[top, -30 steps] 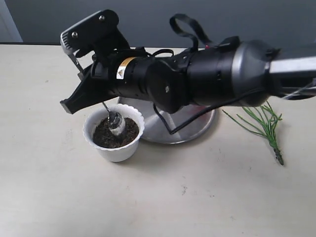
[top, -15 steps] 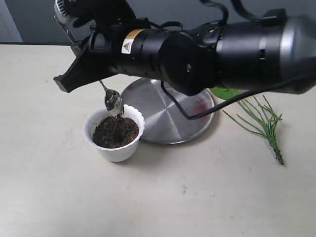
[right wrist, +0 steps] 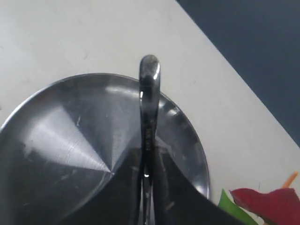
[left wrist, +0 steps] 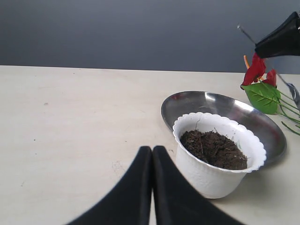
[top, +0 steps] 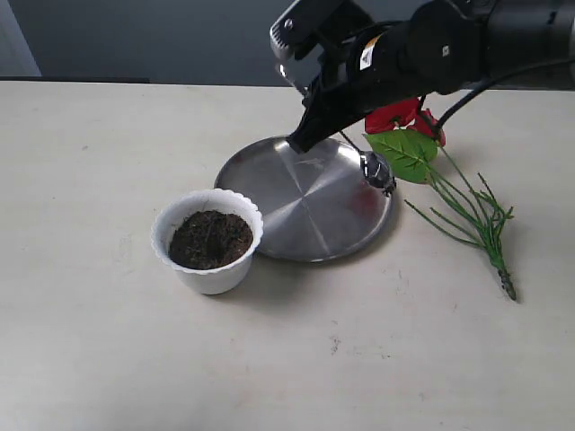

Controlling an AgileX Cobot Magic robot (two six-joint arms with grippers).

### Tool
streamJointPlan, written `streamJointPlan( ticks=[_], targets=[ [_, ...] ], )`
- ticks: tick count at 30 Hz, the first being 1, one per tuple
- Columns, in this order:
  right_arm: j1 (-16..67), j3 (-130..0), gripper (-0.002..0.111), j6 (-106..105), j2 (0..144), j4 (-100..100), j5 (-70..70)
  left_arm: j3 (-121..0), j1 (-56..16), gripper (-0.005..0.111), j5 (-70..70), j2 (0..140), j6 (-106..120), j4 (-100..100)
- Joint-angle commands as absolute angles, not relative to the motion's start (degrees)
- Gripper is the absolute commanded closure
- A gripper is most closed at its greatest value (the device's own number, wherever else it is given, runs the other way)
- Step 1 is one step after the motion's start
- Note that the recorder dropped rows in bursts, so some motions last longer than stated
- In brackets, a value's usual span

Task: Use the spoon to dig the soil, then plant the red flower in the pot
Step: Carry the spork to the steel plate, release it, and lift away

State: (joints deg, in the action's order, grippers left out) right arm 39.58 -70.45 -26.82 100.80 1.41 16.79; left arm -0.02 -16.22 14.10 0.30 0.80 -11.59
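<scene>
1. The right gripper (top: 334,133) hid part of the flower (top: 402,115) while pinching the shiny spoon (top: 377,171) above the steel plate (top: 296,193).
2. The left gripper (left wrist: 151,154) was closed, empty.
3. Crumbly soil (top: 211,239) filled the scalloped pot (top: 207,269) on the worktop (top: 90,341).

Right gripper (top: 310,135) moved away from the pot (top: 208,240) to above the steel plate (top: 305,202), spoon (top: 375,171) lifted out of the soil (top: 210,239), red flower (top: 402,117) now uncovered
</scene>
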Motion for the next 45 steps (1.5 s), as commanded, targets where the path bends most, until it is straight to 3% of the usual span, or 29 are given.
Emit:
streamJointPlan(
  ticks=[1, 19, 45],
  targets=[
    [40.1, -72.5, 0.109, -30.4, 104.4, 0.3, 14.7, 0.0, -16.8, 0.106, 13.8, 0.0, 0.6, -11.5],
    [40.1, -91.7, 0.109, -36.4, 127.8, 1.8, 30.0, 0.0, -16.8, 0.106, 13.8, 0.0, 0.6, -11.5],
    [42.1, -91.7, 0.109, -36.4, 128.9, 3.5, 29.9, 0.0, -16.8, 0.106, 13.8, 0.0, 0.6, -11.5]
  ],
)
